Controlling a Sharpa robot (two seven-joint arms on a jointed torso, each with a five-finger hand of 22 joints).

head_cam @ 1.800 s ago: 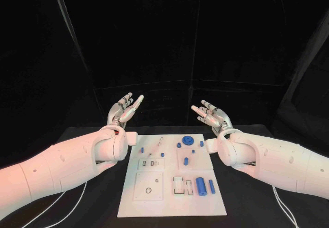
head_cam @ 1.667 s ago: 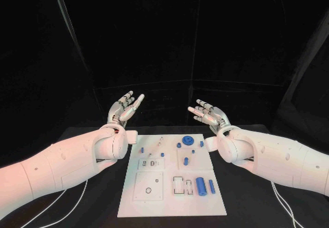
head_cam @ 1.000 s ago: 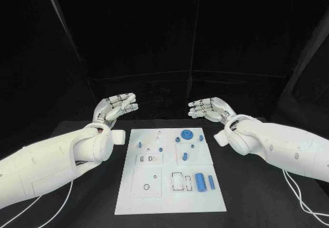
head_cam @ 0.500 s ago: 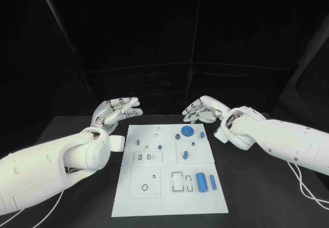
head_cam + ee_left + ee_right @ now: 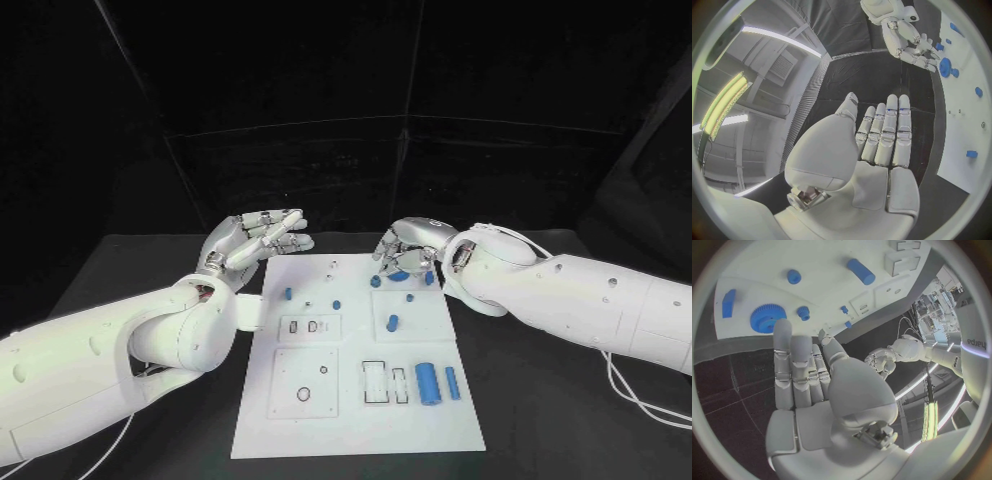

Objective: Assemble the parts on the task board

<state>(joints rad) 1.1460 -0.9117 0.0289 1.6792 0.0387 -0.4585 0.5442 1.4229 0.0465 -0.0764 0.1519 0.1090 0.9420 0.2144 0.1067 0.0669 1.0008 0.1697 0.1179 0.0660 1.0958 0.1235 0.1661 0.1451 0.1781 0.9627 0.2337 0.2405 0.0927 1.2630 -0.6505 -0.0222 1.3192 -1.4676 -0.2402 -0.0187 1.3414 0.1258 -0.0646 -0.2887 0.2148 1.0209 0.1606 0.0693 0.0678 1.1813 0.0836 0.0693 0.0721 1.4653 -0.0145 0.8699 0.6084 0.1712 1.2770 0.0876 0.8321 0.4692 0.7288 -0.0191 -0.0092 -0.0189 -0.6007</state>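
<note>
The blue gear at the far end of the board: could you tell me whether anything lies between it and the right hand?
Nothing visible does. The right hand hovers mostly closed over the far end of the board, fingers pointing toward the gear, with only bare board between them. The left hand is off to the side.

The right hand (image 5: 408, 250) hangs over the far edge of the task board (image 5: 353, 430), just above the blue gear (image 5: 767, 318), covering that corner. The left hand (image 5: 257, 238) floats beside the board's far left corner, off it. The board's near half lies uncovered, with a blue cylinder (image 5: 427, 379) low on its right side.
</note>
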